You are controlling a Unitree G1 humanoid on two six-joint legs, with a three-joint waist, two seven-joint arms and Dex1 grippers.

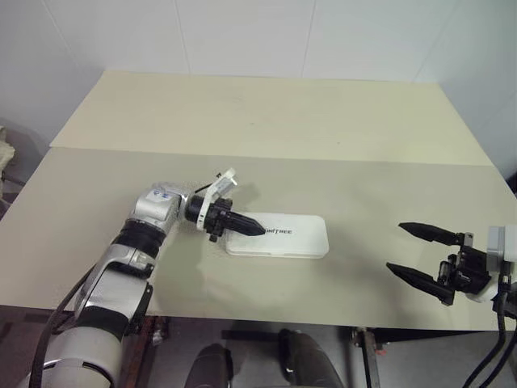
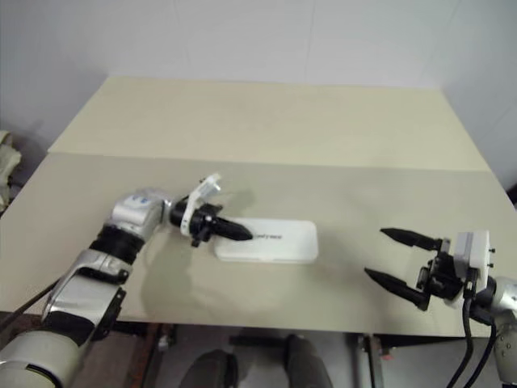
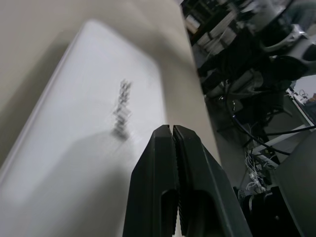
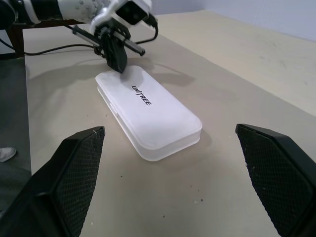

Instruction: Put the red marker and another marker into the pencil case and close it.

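In the head views, the left arm is reaching in from the near left with its elbow bent and its wrist turned so that the left gripper (image 1: 252, 227) is pointing rightward and slightly down, its two black fingers pressed together into one tapered tip over the left end of the pencil case (image 1: 283, 239). The case is lying shut and flat on the pale beige table (image 1: 266, 121), a smooth white plastic rectangle with rounded corners and small dark lettering on its lid, near the table's front edge and a little left of centre. The right gripper (image 1: 412, 251) is hanging at the near right, well apart from the case, pointing leftward and roughly level, its fingers spread wide with nothing between them. In the left wrist view, the closed fingers (image 3: 190, 197) are showing as matte black wedges meeting along a thin seam, with the case's glossy lid just beyond them. In the right wrist view, the two right fingertips (image 4: 74, 168) are showing fine cross-hatched black pads standing far apart, framing the case, whose lid overlaps a translucent base, while the left gripper's tip is sitting at the case's far end; contact cannot be told.
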